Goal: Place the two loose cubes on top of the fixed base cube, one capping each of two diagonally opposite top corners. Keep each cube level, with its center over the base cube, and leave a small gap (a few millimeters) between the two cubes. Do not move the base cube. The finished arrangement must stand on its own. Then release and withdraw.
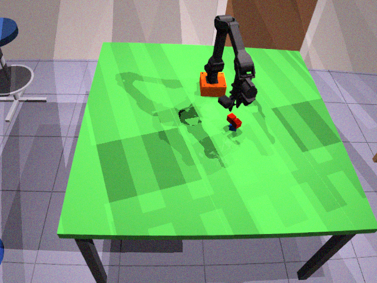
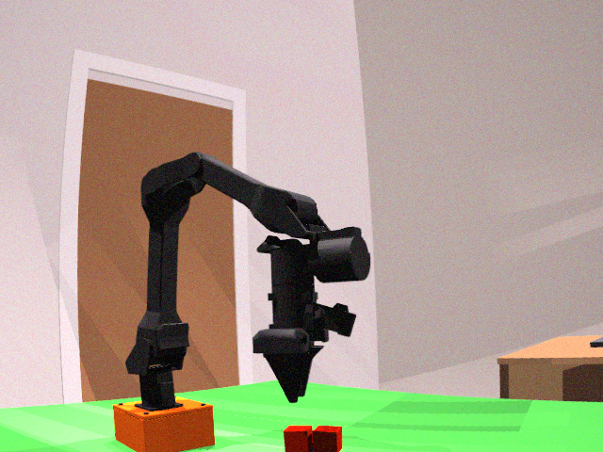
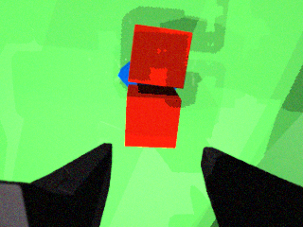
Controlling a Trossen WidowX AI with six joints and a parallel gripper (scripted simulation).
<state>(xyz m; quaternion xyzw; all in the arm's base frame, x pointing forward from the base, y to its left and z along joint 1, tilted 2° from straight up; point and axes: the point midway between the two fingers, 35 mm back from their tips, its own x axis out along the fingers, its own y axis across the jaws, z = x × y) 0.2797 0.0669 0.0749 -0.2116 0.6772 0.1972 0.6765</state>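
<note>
We see the dark parallel-jaw end effector (image 2: 292,396) hanging above the bright green tabletop (image 1: 188,197) with its jaws parted and nothing between them, well above the stack. The two small red cubes (image 3: 153,90) sit side by side on top of the small blue base cube (image 3: 124,74), which peeks out beneath them in the wrist view, with a narrow dark gap between the pair. The stack stands on the tabletop just in front of the arm's orange box-shaped mount (image 1: 212,85).
</note>
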